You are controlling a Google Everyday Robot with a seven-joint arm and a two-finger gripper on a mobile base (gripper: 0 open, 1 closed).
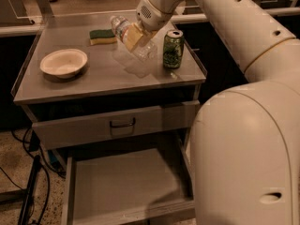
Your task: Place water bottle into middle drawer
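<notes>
The clear ribbed water bottle [125,32] hangs tilted above the cabinet top, its cap end pointing up and left. My gripper [137,37] is shut on the bottle's middle, just left of the green can [173,49]. Below the cabinet front, the middle drawer [122,186] is pulled out, a wide grey metal tray with a bare bottom. My arm covers the drawer's right side.
A white bowl [63,62] sits at the left of the cabinet top [93,81]. A green and yellow sponge [102,36] lies at the back. A shut drawer with a black handle [122,124] is above the open one. Cables run along the floor at left.
</notes>
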